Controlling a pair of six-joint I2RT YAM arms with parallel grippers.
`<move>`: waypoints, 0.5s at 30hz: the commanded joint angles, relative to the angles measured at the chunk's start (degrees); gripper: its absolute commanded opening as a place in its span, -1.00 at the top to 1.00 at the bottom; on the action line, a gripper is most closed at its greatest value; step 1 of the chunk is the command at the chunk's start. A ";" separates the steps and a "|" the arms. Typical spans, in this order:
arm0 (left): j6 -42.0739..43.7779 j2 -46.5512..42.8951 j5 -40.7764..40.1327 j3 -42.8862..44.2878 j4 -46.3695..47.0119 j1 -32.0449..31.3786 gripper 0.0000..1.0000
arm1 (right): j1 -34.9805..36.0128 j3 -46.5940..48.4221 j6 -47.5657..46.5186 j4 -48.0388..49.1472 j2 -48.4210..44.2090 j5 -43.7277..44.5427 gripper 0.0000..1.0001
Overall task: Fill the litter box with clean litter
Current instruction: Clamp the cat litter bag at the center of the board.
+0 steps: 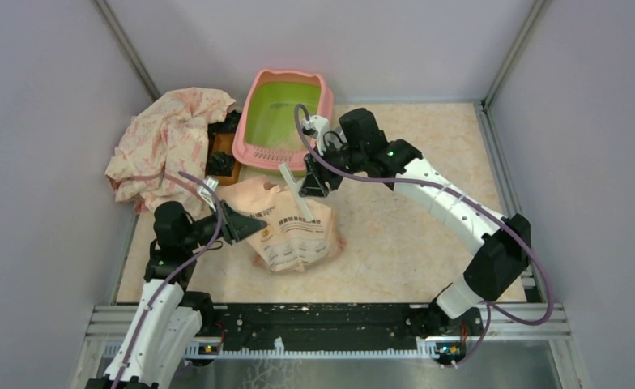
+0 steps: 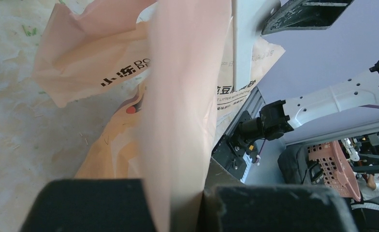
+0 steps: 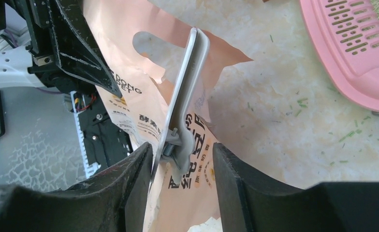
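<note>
Left pincer [image 1: 244, 225] [image 2: 178, 205]: closed down on a fold at the left edge of the peach litter bag [image 1: 296, 231] [image 2: 178, 96]. The film runs pinched between the two pads.

Right pincer [image 1: 308, 188] [image 3: 180, 164]: narrow gap, astride a long white bag clip [image 1: 288, 177] [image 3: 187, 87] at the bag's top. In its wrist view one finger [image 3: 134, 183] lies against the clip's spring end. A sliver of bag shows between the clip and the other finger, so we cannot tell whether it truly clamps. The clip stands tilted, its far end past the bag's handle cut-out.

The bag sits left of centre on the bench [image 1: 403, 235], top crumpled toward the rear. We cannot make out granules in it.

Litter box [image 1: 286, 121] [image 3: 352, 43]: pink rim, lime-green inside, backed near the rear wall [image 1: 314, 32]. Its slotted near rim is just beyond the right pincer. The bag top and box rim are near each other but apart.

Crumpled patterned cloth [image 1: 168, 138] fills the left rear corner, touching a brown tray [image 1: 221, 154] beside the box.

Open bench lies right of the bag, under the right arm, bounded by the right wall. Green flecks are scattered near the box.
</note>
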 commanded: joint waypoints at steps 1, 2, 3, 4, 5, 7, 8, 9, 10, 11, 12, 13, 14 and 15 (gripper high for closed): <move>-0.66 -0.31 1.18 -0.30 4.59 0.76 0.93 | 0.60 2.90 -0.72 1.50 0.24 -2.67 0.15; -0.68 -0.28 1.20 -0.31 4.67 0.76 0.93 | 0.55 3.02 -0.87 1.30 0.39 -2.79 0.24; -0.73 -0.31 1.39 -0.31 4.71 0.76 0.93 | 0.59 3.19 -1.00 1.00 0.59 -2.95 0.29; -0.77 -0.32 1.48 -0.39 4.82 0.76 0.93 | 0.53 3.28 -1.09 0.78 0.69 -3.00 0.32; -0.74 -0.32 1.54 -0.40 4.93 0.76 0.93 | 0.52 3.42 -1.24 0.52 0.74 -3.01 0.35; -0.91 -0.32 1.78 -0.47 5.13 0.76 0.93 | 0.59 3.93 -1.90 -0.49 1.02 -3.48 0.44; -0.99 -0.25 1.94 -0.48 5.27 0.76 0.93 | 0.60 4.38 -2.32 -1.13 1.12 -3.63 0.47; -0.97 -0.23 2.01 -0.49 5.31 0.76 0.93 | 0.57 4.76 -3.01 -1.80 1.39 -3.89 0.50; -1.05 -0.27 2.16 -0.55 5.45 0.76 0.93 | 0.55 5.27 -3.51 -2.65 1.72 -3.98 0.52; -1.08 -0.15 2.29 -0.57 5.63 0.76 0.93 | 0.63 5.87 -3.94 -3.49 2.11 -3.83 0.55; -1.10 -0.14 2.30 -0.57 5.67 0.76 0.93 | 0.66 6.38 -4.45 -4.52 2.57 -3.67 0.57; -1.20 -0.22 2.40 -0.57 5.80 0.76 0.93 | 0.80 7.13 -4.92 -5.58 2.93 -3.13 0.58; -1.29 -0.23 2.53 -0.64 5.92 0.81 0.93 | 0.88 7.77 -5.24 -6.66 3.41 -2.68 0.59; -1.30 -0.21 2.61 -0.66 6.03 0.79 0.93 | 1.06 8.41 -5.60 -7.73 3.88 -2.39 0.61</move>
